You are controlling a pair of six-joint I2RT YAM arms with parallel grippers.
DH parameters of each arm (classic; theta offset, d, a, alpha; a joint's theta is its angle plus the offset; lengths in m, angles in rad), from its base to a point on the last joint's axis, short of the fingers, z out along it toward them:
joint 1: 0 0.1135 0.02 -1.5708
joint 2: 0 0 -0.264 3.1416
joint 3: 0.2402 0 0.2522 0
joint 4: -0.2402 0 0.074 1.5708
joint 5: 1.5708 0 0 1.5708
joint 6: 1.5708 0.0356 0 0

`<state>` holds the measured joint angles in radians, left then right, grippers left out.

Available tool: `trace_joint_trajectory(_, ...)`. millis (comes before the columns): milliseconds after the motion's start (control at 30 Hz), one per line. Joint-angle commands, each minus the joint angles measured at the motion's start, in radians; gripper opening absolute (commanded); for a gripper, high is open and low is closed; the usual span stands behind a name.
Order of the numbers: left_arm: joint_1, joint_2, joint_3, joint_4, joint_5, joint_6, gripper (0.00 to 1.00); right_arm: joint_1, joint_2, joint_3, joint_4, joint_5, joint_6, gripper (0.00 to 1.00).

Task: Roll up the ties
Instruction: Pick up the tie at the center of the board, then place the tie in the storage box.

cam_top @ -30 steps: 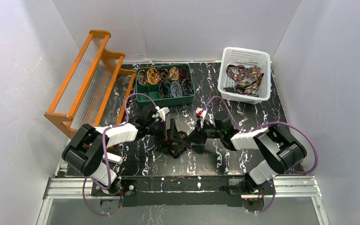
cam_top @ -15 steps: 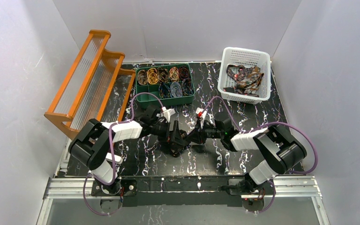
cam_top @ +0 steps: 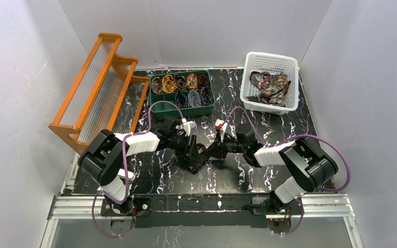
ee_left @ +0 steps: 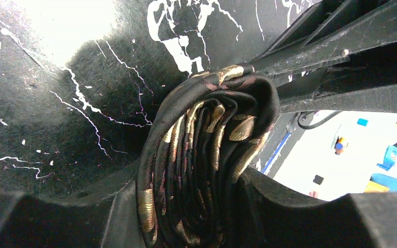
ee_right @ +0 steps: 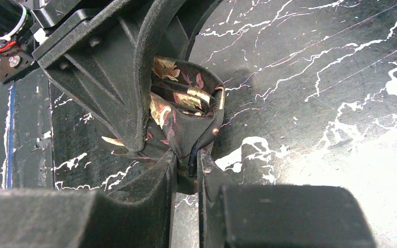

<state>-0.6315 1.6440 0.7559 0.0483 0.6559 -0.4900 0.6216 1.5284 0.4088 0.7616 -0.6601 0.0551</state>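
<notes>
A dark tie with gold and red patterns point(ee_left: 201, 155) is wound into a tight spiral coil at the table's centre point(cam_top: 200, 151). My left gripper point(ee_left: 191, 206) has the coil between its fingers, which press on both of its sides. The right gripper point(ee_right: 187, 165) comes from the other side and is shut on a fold of the same tie point(ee_right: 186, 119), its jaws nearly together. Both grippers meet in the top view, left point(cam_top: 194, 152) and right point(cam_top: 210, 152). The left gripper's finger point(ee_right: 113, 77) crowds the coil in the right wrist view.
A green divided tray point(cam_top: 153, 96) at the back centre holds several rolled ties point(cam_top: 181, 82). At the back right, a white basket point(cam_top: 248, 77) contains loose ties point(cam_top: 270, 87). An orange rack point(cam_top: 101, 88) stands at the left. The tabletop is black marble-patterned.
My left arm has shifted only slightly at the coil, and its jaws have closed from wide open around it. The right gripper has kept its pinch and place.
</notes>
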Motion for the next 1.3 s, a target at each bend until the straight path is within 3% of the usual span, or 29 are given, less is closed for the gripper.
trace_joint_trajectory(0,-0.010,-0.016,0.034,-0.030,-0.004,0.030,0.43,0.000,-0.001,0.009,0.025,0.013,-0.005,0.27)
trace_joint_trajectory(267,-0.011,-0.043,0.050,-0.027,-0.034,0.013,0.32,0.000,-0.055,0.015,0.007,0.071,0.065,0.55)
trace_joint_trajectory(500,-0.011,-0.089,0.075,-0.151,-0.153,0.042,0.28,0.000,-0.191,0.014,-0.085,0.331,0.163,0.69)
trace_joint_trajectory(767,-0.010,-0.155,0.202,-0.327,-0.343,0.081,0.26,0.000,-0.390,-0.030,-0.228,0.626,0.289,0.73)
trace_joint_trajectory(1067,-0.011,-0.063,0.543,-0.635,-0.466,0.239,0.25,-0.001,-0.613,-0.089,-0.351,0.668,0.367,0.74)
trace_joint_trajectory(1267,0.011,0.079,0.844,-0.782,-0.514,0.328,0.26,-0.001,-0.644,-0.105,-0.356,0.667,0.396,0.74)
